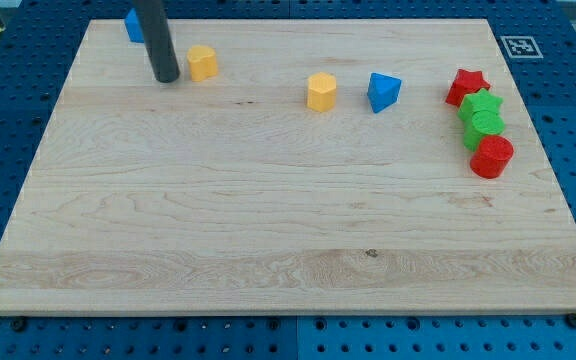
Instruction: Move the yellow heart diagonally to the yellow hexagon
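The yellow heart [202,62] lies near the view's top left of the wooden board [268,220]. The yellow hexagon [321,91] lies to its right and slightly lower, near the top middle. My tip [166,79] rests on the board just left of the yellow heart, with a small gap between them. The dark rod rises from there out of the view's top.
A blue block [133,25] sits at the top left, partly hidden behind the rod. A blue triangle [384,91] lies right of the hexagon. At the right, a red star [467,85], green star [482,104], green cylinder [487,125] and red cylinder [491,157] cluster together.
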`<act>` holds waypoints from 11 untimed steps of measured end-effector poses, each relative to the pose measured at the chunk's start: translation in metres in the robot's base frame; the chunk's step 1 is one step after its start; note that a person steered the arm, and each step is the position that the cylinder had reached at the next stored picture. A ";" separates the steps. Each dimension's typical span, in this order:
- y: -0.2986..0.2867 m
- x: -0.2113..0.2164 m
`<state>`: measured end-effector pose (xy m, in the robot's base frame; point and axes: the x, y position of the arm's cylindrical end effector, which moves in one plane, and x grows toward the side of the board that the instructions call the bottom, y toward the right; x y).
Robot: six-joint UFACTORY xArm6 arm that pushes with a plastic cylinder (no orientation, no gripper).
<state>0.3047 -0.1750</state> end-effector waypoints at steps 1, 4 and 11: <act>-0.005 -0.002; 0.044 -0.022; 0.159 -0.003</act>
